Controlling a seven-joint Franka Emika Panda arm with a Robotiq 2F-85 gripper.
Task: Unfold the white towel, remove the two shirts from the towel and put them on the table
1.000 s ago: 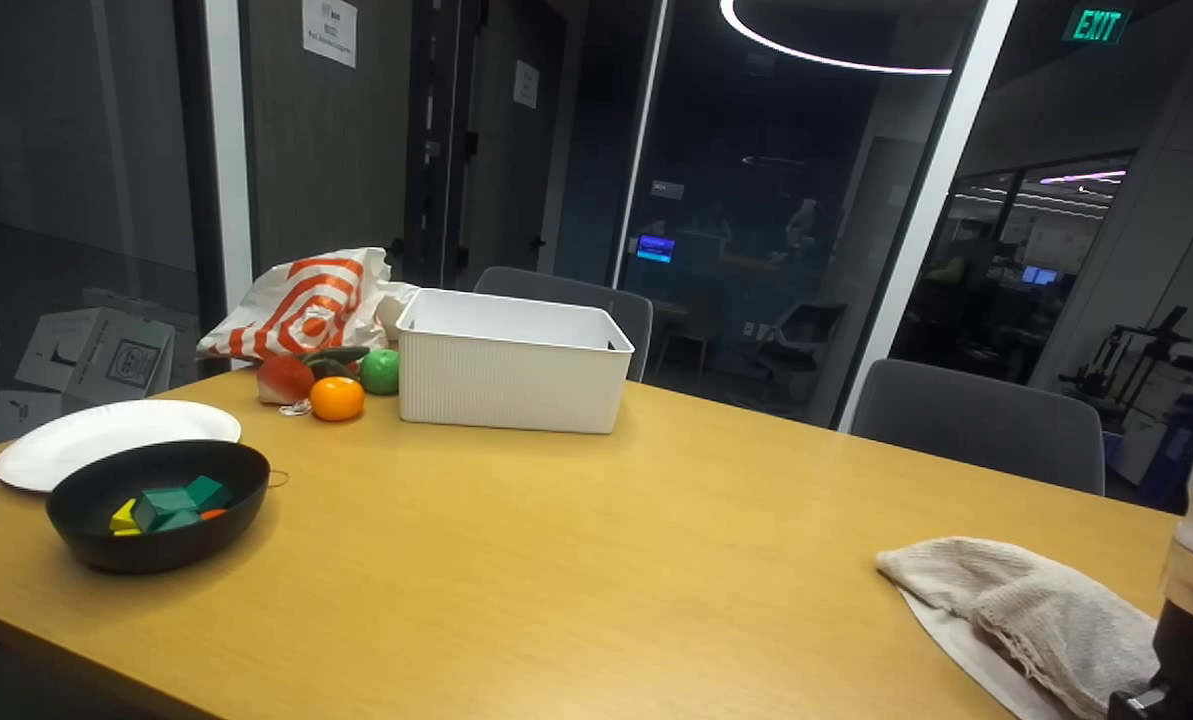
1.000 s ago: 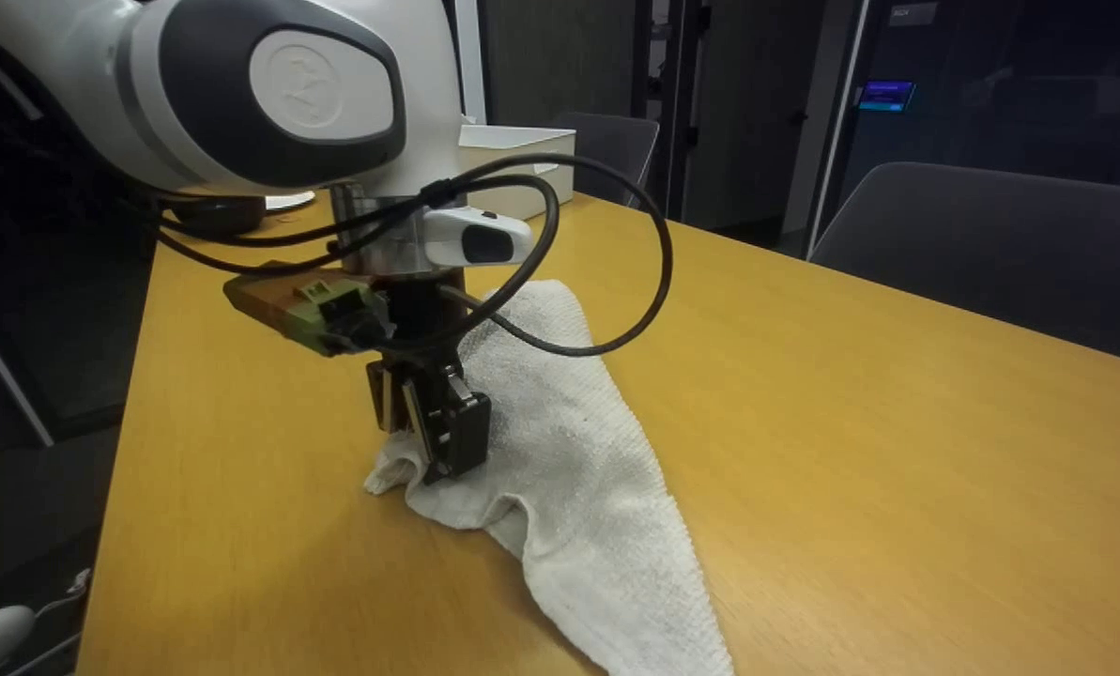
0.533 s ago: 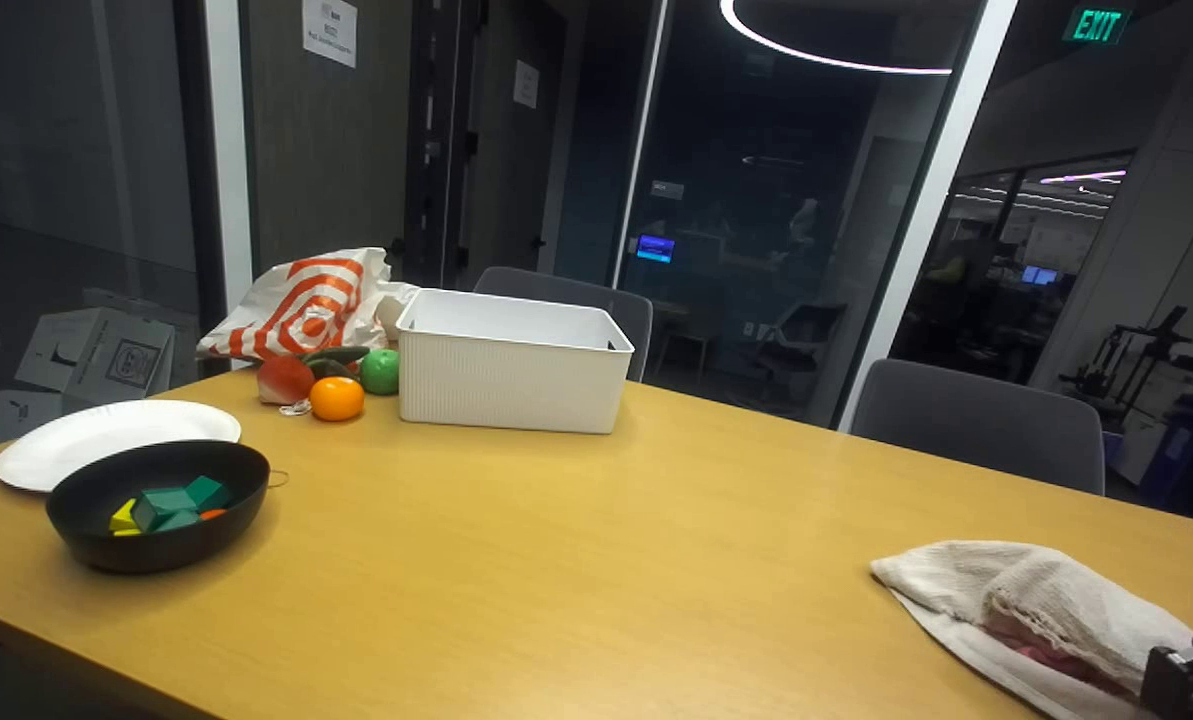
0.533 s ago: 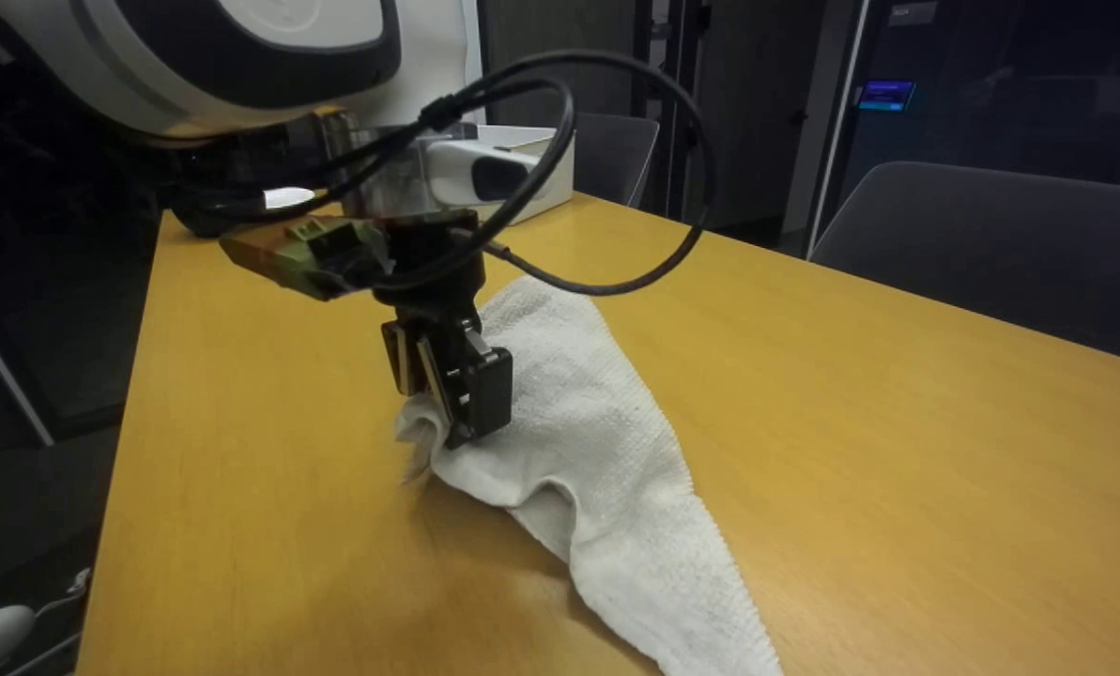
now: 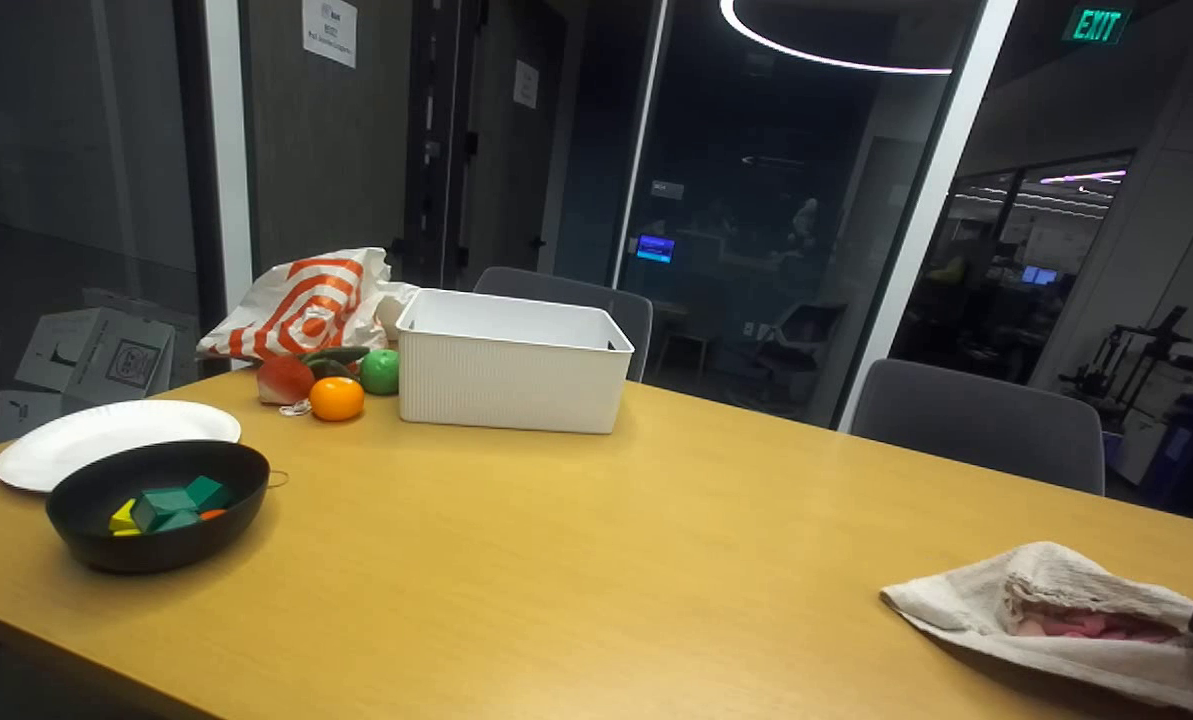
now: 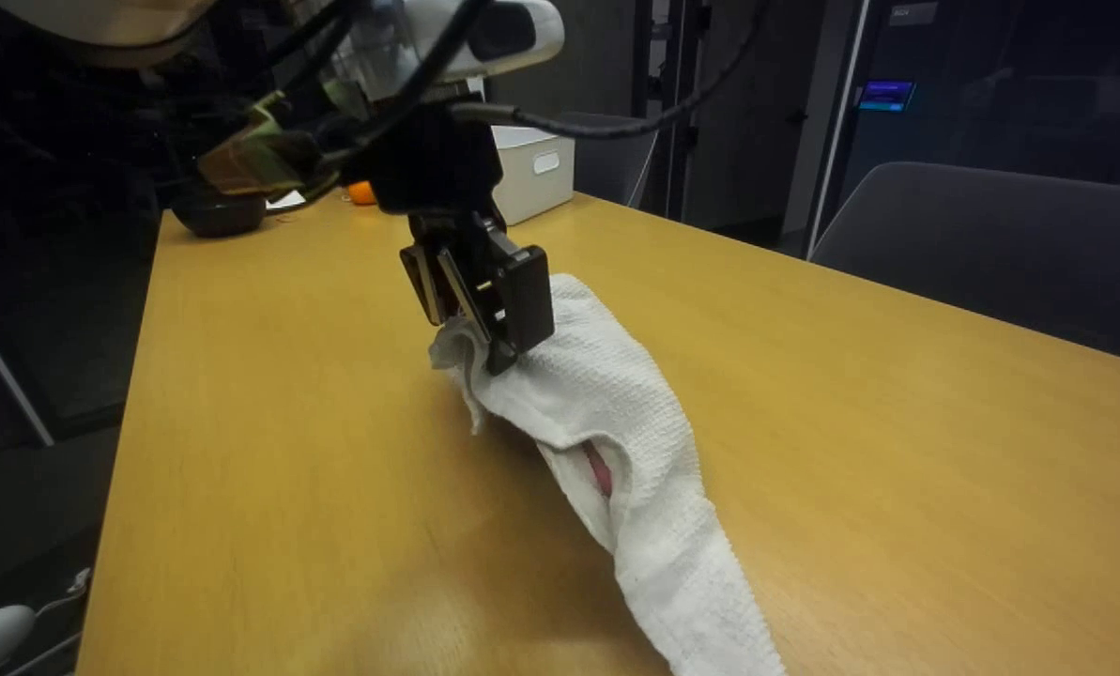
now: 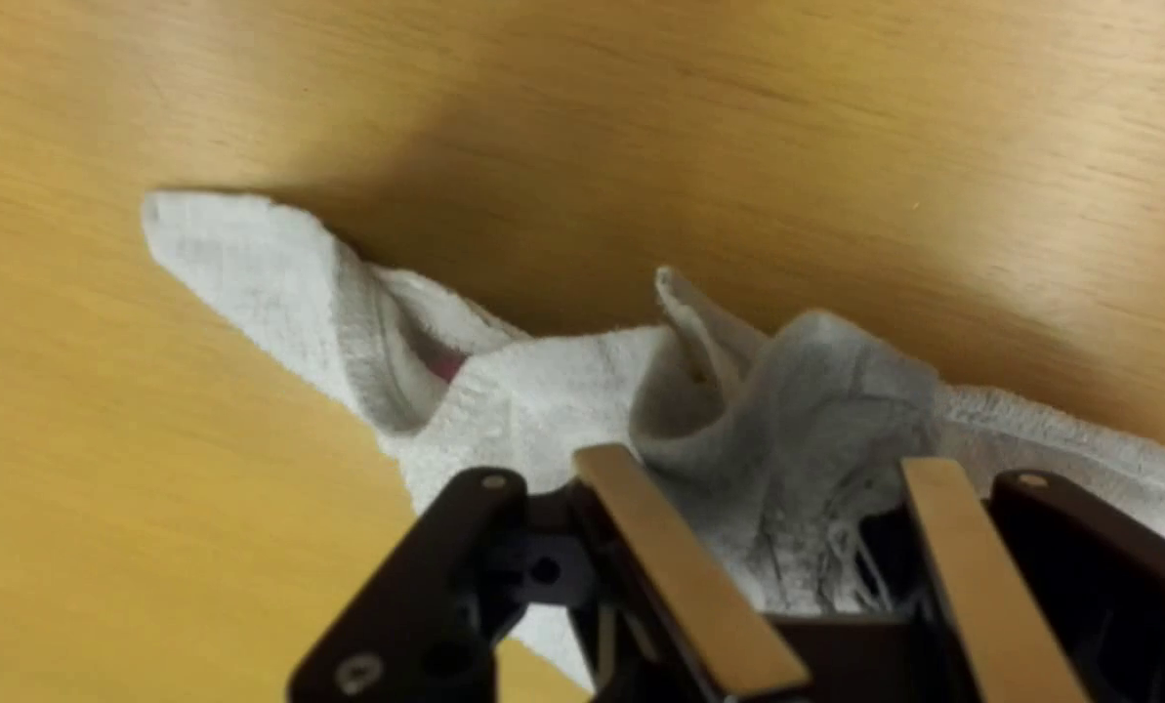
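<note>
The white towel (image 5: 956, 605) lies folded on the table (image 5: 596, 560), its near edge lifted; it also shows in both the exterior view (image 6: 616, 385) and the wrist view (image 7: 562, 381). My gripper (image 6: 470, 343) is shut on a bunched edge of the towel and holds it above the table. In the wrist view, the gripper (image 7: 768, 464) has grey towel folds between its pads (image 7: 689, 566). Pink cloth (image 5: 1096, 626) shows inside the towel's opening, with a small strip in an exterior view (image 6: 600, 468) and the wrist view (image 7: 445, 365). I cannot tell two shirts apart; most is hidden.
A white bin (image 5: 511, 385) stands at the table's far side. Beside it are an orange (image 5: 337, 399), other produce and a white-and-red bag (image 5: 306, 305). A black pan (image 5: 156, 545) with blocks and a white plate (image 5: 106, 430) sit further along. Chairs (image 6: 1001, 253) line the table.
My gripper has risen and moved right in an exterior view, pulling the towel's edge up with it. The towel's opening has widened, and more pink cloth shows inside.
</note>
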